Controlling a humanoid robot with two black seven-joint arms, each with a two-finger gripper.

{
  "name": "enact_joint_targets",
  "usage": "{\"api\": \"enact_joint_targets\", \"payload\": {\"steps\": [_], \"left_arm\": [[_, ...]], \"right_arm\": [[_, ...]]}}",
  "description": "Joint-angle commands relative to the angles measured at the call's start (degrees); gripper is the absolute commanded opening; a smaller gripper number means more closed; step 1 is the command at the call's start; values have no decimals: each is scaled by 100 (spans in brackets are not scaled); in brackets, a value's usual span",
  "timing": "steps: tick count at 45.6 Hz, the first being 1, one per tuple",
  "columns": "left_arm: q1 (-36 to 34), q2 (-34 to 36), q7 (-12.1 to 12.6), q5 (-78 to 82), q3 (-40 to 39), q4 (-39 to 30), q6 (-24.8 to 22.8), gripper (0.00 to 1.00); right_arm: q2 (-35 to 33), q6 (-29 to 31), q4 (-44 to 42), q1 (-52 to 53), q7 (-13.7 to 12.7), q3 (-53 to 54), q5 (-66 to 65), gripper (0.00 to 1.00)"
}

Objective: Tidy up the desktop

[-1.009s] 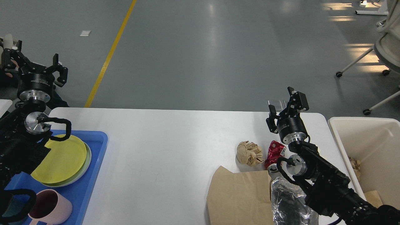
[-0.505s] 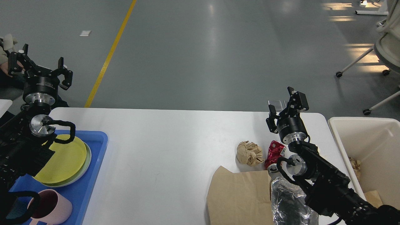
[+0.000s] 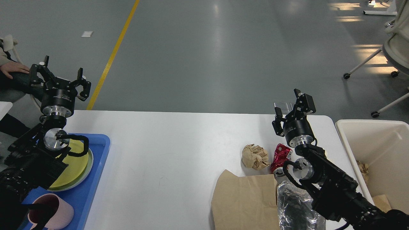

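Observation:
The white desktop (image 3: 172, 150) fills the lower view. On its right side lie a crumpled brown paper ball (image 3: 255, 156), a crushed red can (image 3: 281, 157), a flat brown paper sheet (image 3: 244, 199) and crumpled silver foil (image 3: 295, 207). My right gripper (image 3: 289, 105) is open and empty, held above the desktop just behind the red can. My left gripper (image 3: 62, 72) is open and empty, held above the far left corner of the desktop, behind the blue tray (image 3: 92, 179).
The blue tray holds a yellow plate (image 3: 72, 166) stacked on another plate, and a pink cup (image 3: 54, 210). A cream-white bin (image 3: 377, 153) with some paper scraps stands right of the desktop. A person's hand (image 3: 14, 67) shows at far left. Office chairs stand at far right.
My left gripper has moved right and lower in the view, toward the desktop's far left corner. The right arm and the objects have not moved.

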Motion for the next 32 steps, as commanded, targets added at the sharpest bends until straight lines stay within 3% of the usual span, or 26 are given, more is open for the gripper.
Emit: {"api": "enact_joint_targets", "payload": {"steps": [1, 11, 23, 32], "left_arm": [[127, -109, -6, -1, -9, 6, -244, 96], [601, -197, -15, -1, -71, 6, -289, 96], [663, -408, -138, -1, 17, -2, -341, 96], [689, -425, -358, -1, 17, -2, -341, 96]], "right_arm": [[0, 0, 5, 0, 0, -5, -2, 100], [0, 0, 5, 0, 0, 3, -2, 100], [0, 0, 5, 0, 0, 3, -2, 100], [0, 0, 5, 0, 0, -5, 7, 100]]}}
